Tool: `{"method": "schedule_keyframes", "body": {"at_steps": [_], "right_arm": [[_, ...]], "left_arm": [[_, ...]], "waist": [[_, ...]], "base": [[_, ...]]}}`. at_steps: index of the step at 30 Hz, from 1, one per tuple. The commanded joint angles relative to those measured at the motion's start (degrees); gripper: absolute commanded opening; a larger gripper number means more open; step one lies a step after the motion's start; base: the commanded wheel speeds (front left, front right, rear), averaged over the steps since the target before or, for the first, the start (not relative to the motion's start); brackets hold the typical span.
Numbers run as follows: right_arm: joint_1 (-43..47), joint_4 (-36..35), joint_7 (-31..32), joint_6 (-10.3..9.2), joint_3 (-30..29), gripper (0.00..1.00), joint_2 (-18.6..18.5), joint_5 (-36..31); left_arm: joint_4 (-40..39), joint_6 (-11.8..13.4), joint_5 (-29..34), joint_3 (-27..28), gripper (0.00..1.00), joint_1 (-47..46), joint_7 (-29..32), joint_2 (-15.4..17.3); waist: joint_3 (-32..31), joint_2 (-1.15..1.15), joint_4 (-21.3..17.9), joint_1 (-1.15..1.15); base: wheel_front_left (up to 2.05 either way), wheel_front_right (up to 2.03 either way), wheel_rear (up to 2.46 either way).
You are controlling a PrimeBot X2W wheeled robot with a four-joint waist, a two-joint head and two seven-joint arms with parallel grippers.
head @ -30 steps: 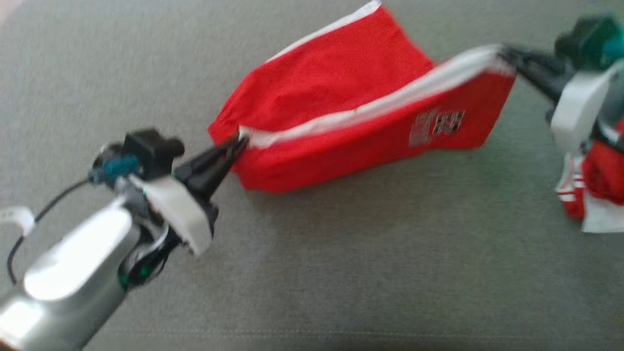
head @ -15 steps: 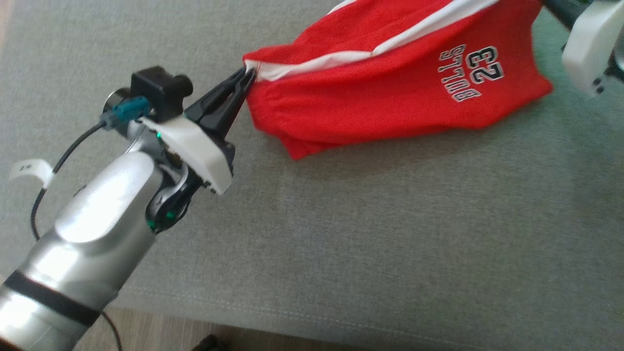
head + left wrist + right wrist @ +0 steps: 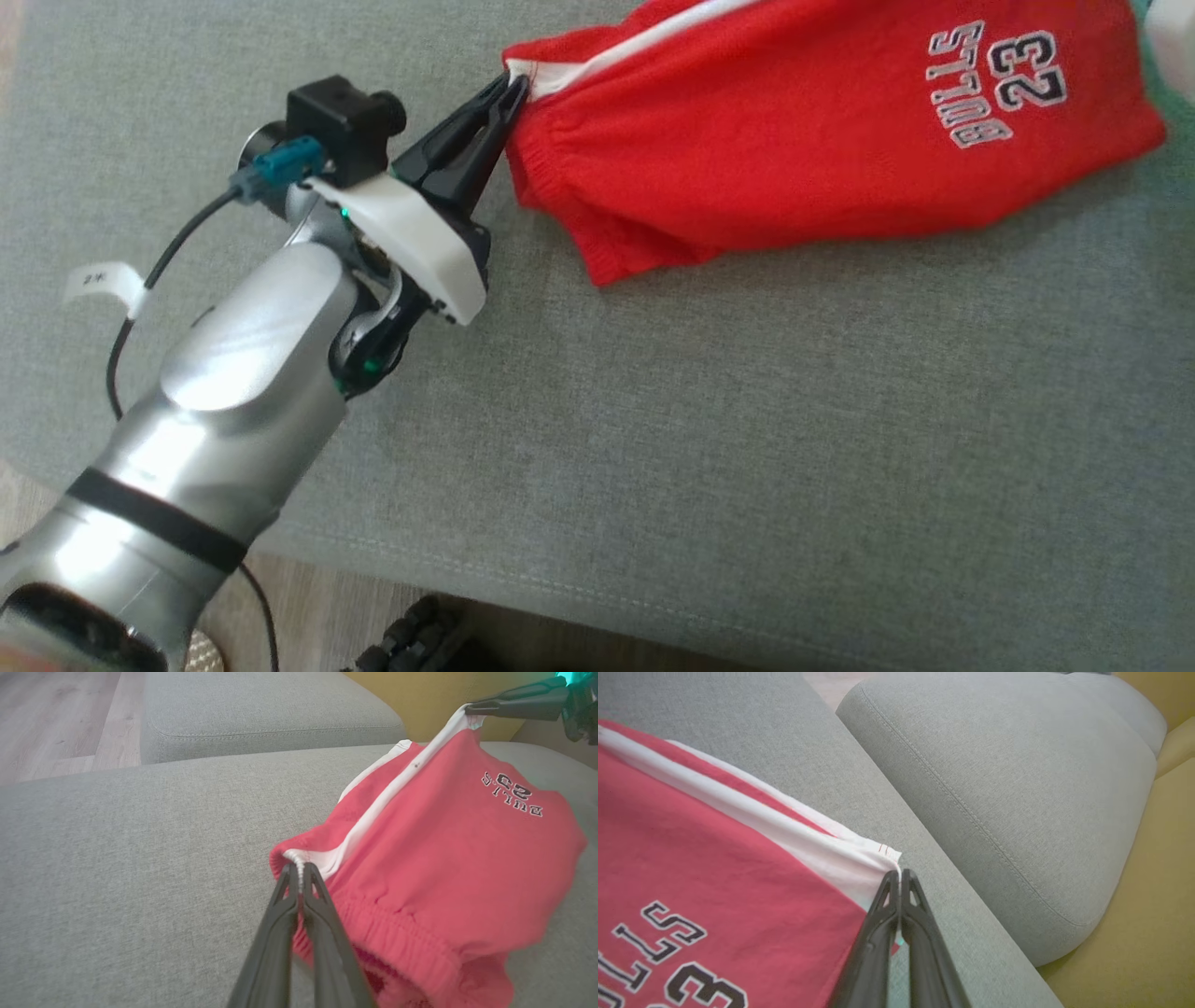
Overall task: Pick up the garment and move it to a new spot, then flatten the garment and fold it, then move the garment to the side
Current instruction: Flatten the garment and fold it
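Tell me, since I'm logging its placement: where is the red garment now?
Head view, upper right: the red garment spans over the grey cushion, pinched by the left tool at its waistband and the right tool at its hem corner.

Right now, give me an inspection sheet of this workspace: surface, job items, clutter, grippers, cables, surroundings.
Surface: grey fabric sofa cushion.
Job's things: red shorts with a white stripe and "BULLS 23" print, strung between both grippers, lower part sagging towards the cushion.
Clutter: nothing seen.
Grippers: left gripper, fingers shut on the stripe's waistband end; right gripper, fingers shut on the stripe's hem corner.
Cables: black cable with white tag beside the left arm.
Surroundings: wood floor, second grey cushion, yellow upholstery.
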Motion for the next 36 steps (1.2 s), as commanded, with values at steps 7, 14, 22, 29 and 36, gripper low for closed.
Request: {"method": "schedule_keyframes", "body": {"at_steps": [7, 14, 22, 29, 36], "right_arm": [[-2.5, 2.5, -2.8, 0.11, -0.8, 0.00, 0.9, -1.4], [-3.4, 6.7, -6.3, 0.11, -0.8, 1.00, 3.3, -1.3], [0.5, 14.5, -14.8, 0.11, -3.1, 1.00, 7.1, 3.3], [6.9, 18.6, -22.5, 0.11, -10.3, 1.00, 12.1, 4.4], [13.9, 13.7, -22.8, 0.11, -21.4, 1.00, 13.5, -0.2]], "left_arm": [[2.2, -0.3, 1.1, 3.3, 0.00, -3.7, -1.1, 0.2], [5.1, -0.3, 2.3, 4.9, 0.98, -4.7, -1.3, -1.2], [5.5, 1.3, 3.8, 10.4, 1.00, -2.4, -1.3, -0.8], [-0.8, 4.5, 4.3, 21.6, 1.00, 3.6, -1.3, 0.5], [-8.8, 6.6, 5.9, 30.4, 1.00, 10.6, -1.3, -1.0]], "waist": [[1.7, 0.00, 0.5, -0.01], [2.2, 0.00, -0.3, -0.01], [-2.7, 0.00, -4.0, -0.01], [-9.8, 0.00, -9.8, -0.01], [-14.5, 0.00, -13.2, -0.01]], "base": [[0.00, 0.00, 0.00], [0.00, 0.00, 0.00], [0.00, 0.00, 0.00], [0.00, 0.00, 0.00], [0.00, 0.00, 0.00]]}}
